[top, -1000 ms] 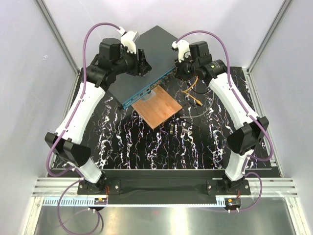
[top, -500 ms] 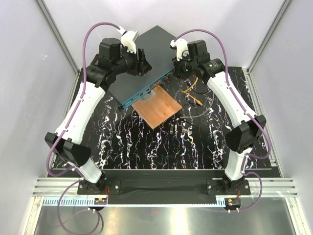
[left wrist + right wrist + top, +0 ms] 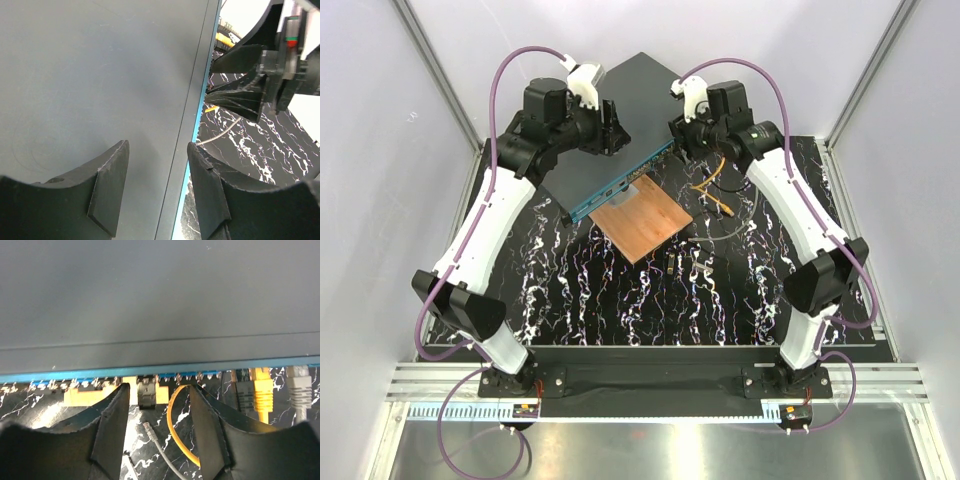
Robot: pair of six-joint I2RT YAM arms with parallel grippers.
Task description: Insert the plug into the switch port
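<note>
The switch (image 3: pixel 620 110) is a flat dark grey box at the back, and its blue socket face (image 3: pixel 620 183) faces the front. My left gripper (image 3: pixel 611 127) hangs open and empty over its top (image 3: pixel 100 75), near the blue edge (image 3: pixel 199 130). My right gripper (image 3: pixel 682 135) is open and empty at the right end of the blue face (image 3: pixel 75 376). Between its fingers (image 3: pixel 113 425) a dark plug (image 3: pixel 146 394) sits at the socket row. A loose grey cable end (image 3: pixel 147 428) lies on the mat below it.
A brown square board (image 3: pixel 642 222) lies against the switch front. Yellow (image 3: pixel 261 389), grey (image 3: pixel 299 385) and dark (image 3: pixel 243 390) plugs sit at the sockets to the right. A yellow cable (image 3: pixel 715 185) and a grey cable (image 3: pixel 720 235) loop on the marbled mat.
My right gripper has shifted a little back and left, closer to the switch's right end. The left arm has not moved.
</note>
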